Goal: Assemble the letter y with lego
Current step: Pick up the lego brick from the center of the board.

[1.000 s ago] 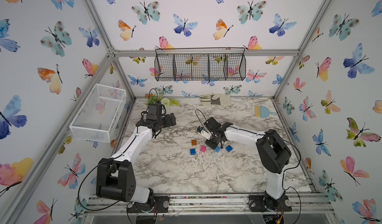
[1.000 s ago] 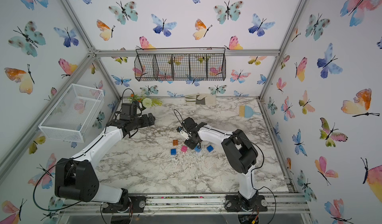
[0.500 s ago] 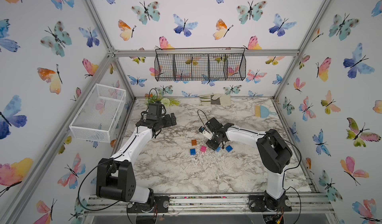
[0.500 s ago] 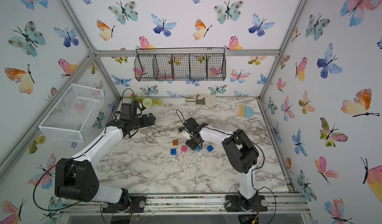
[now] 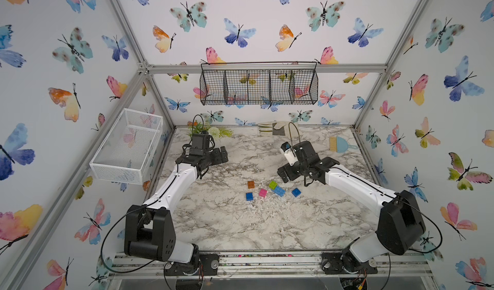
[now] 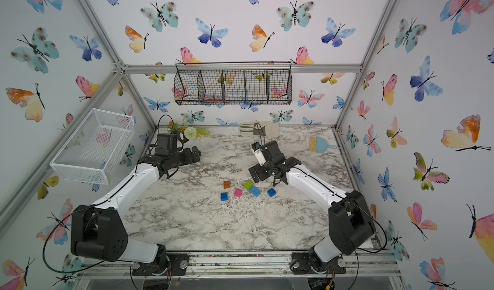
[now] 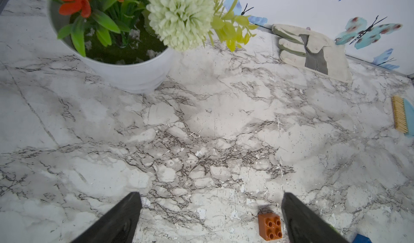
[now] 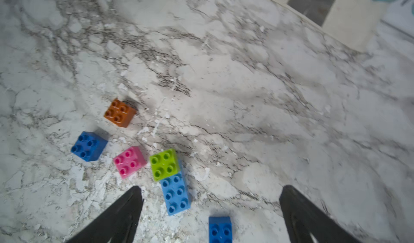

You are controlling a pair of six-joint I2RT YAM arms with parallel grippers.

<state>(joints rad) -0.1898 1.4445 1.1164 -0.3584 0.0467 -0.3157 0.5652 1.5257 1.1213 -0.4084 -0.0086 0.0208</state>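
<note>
The right gripper (image 8: 211, 188) has its two black fingers spread wide and holds nothing. In its wrist view the light blue brick (image 8: 175, 193) and a dark blue brick (image 8: 220, 229) lie on the marble between the fingertips, touched by neither. In both top views it hangs just behind the cluster, toward its right end. The left gripper (image 7: 210, 193) is likewise spread wide and empty. The orange brick (image 7: 270, 226) shows just inside one of its fingers in the wrist view, apart from it, and in both top views this gripper sits well away from the bricks, near the flower pot (image 7: 125, 73). The lego lies loose near the middle of the table (image 5: 213, 221), not yet joined into a y. The lime green brick sits at one end of the light blue one, touching it and apparently on top of it, though the pictures do not settle that. The pink brick (image 8: 129, 161) lies just beside the green. The second dark blue brick (image 8: 88, 146) and the orange one lie a little farther out, each apart from the rest. A glove (image 7: 313, 49) and a small brush (image 7: 401, 114) lie near the back wall.
</note>
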